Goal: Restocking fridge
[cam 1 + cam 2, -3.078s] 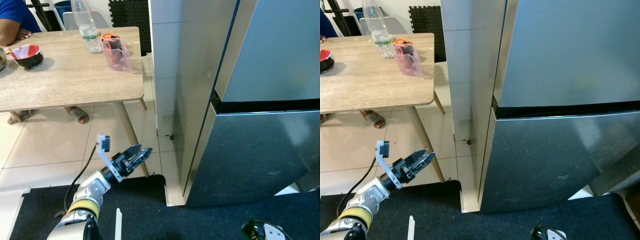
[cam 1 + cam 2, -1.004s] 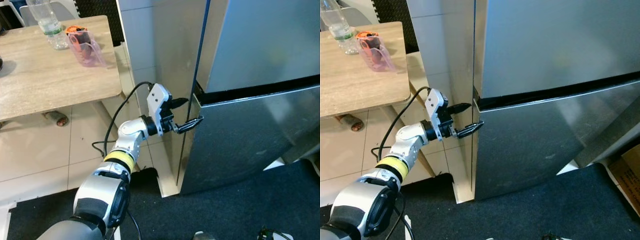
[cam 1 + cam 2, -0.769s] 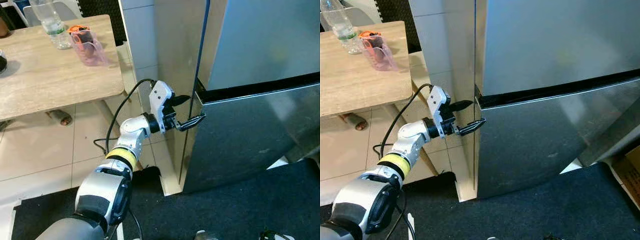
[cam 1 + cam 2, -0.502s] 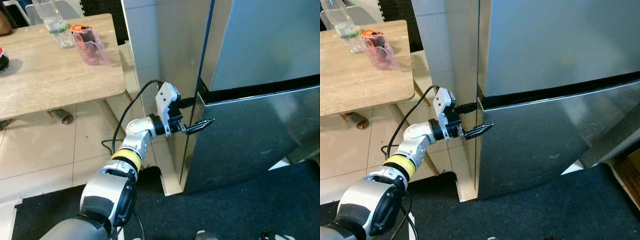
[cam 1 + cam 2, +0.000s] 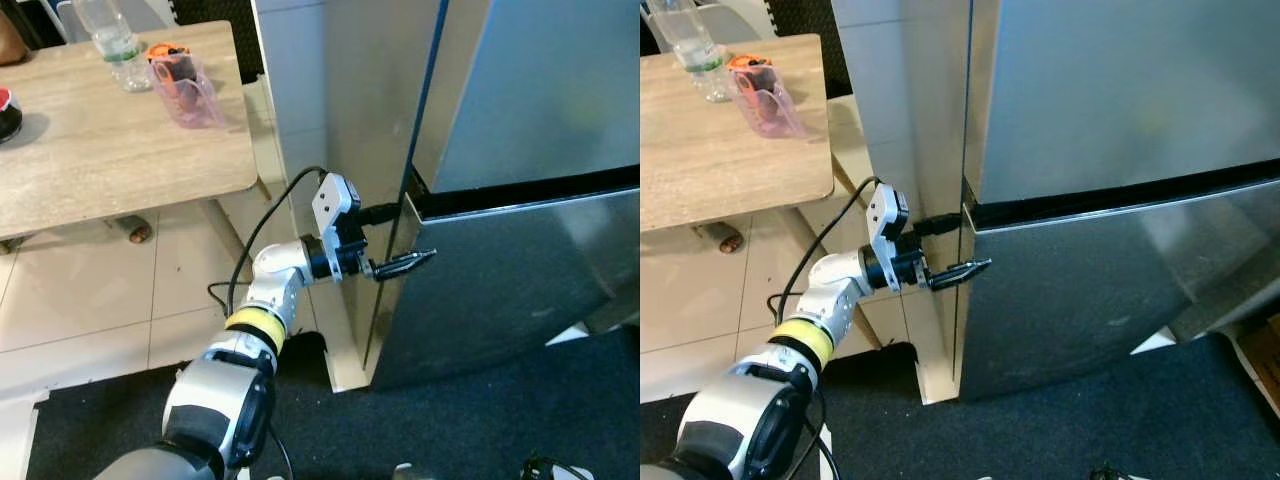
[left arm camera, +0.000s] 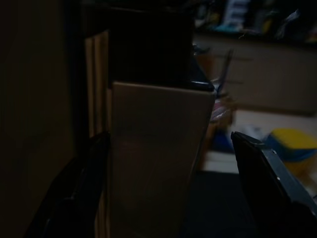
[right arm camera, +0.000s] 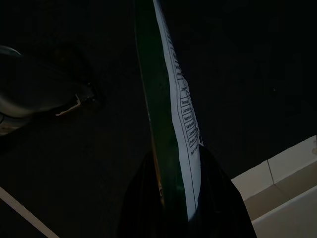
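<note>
Fridge: the tall silver steel fridge stands at about 2 o'clock in the left eye view. It is shut. A dark gap runs across it between the top door and the bottom door.

Door edge: the left edge of the shiny bottom door runs straight up and down. This long edge is what the next move turns on, I think.

Left arm: the silver left arm's jaws are at the top left corner of the bottom door, near the middle of the left eye view. They point toward 3 o'clock.

Jaws: the left jaws are spread apart. One black finger reaches behind the left edge of the bottom door. The other black finger lies in front of the door face. The left wrist view shows the pale door edge sitting between the two fingers. They hold nothing yet.

Nearer arm: the left arm is right at the door.

Right arm: it hangs low. Its jaws are closed on a thin green packet with a white label, seen in the dark right wrist view.

Next move: the jaws would need to close on the edge, then pull back toward 6 o'clock, so the door can swing open.

Worktop: a light wooden worktop is at 10 o'clock, well apart from the fridge. On it stand a clear plastic bottle and a pink see-through jug.
</note>
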Controlling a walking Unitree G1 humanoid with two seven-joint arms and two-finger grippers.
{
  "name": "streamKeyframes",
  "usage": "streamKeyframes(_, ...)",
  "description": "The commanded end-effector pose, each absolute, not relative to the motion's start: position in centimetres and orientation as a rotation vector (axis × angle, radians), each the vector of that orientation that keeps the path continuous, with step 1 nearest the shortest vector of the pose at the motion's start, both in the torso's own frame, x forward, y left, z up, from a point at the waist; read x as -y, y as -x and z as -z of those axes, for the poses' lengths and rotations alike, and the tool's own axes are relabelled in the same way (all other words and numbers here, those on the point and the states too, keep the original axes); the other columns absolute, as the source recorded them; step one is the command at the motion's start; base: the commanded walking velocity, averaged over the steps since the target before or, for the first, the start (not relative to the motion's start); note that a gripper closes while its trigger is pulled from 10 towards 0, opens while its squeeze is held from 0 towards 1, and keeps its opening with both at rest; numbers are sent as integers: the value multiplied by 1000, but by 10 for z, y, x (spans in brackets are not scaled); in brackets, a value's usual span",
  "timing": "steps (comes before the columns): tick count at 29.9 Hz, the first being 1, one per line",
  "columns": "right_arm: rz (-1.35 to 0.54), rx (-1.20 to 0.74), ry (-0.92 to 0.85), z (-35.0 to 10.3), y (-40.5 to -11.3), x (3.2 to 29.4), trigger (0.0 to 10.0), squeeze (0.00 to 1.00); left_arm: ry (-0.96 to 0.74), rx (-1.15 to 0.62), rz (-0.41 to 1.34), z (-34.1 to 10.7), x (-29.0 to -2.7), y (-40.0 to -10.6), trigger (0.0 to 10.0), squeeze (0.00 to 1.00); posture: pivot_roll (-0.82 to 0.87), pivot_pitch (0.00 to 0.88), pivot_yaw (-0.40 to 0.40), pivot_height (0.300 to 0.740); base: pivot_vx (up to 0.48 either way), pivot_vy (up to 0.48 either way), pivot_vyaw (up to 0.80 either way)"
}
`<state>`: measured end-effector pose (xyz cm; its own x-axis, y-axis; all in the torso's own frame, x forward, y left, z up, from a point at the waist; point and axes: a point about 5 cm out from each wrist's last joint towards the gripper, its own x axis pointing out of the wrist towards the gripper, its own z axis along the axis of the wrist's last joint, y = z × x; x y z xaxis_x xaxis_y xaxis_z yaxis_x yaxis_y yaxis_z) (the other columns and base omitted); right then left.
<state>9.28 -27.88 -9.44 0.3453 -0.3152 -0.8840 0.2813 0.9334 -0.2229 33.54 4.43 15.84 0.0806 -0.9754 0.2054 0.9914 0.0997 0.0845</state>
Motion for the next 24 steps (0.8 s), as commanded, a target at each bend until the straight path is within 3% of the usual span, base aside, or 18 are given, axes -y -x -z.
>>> streamKeyframes(1,407,-1161,29,95,-89,280,10000,0,71,110,1824,-137,-6,-303,10000,0,-176,148,37,740,0,0,0)
streamKeyframes(12,402,-1161,24,96,-91,276,10000,0,108,70,1863,-128,-13,-294,10000,0,-159,136,44,740,0,0,0)
streamKeyframes(19,394,-1177,28,98,-89,272,10000,0,61,-104,1637,-86,-49,-294,10000,0,-148,127,50,740,0,0,0)
streamKeyframes(23,393,-1208,44,100,-84,271,10000,0,96,-374,1343,-29,-98,-275,10000,0,-141,125,48,740,0,0,0)
streamKeyframes(24,393,-1208,44,100,-84,271,10000,0,96,-374,1343,-29,-98,-275,10000,0,-141,125,48,740,0,0,0)
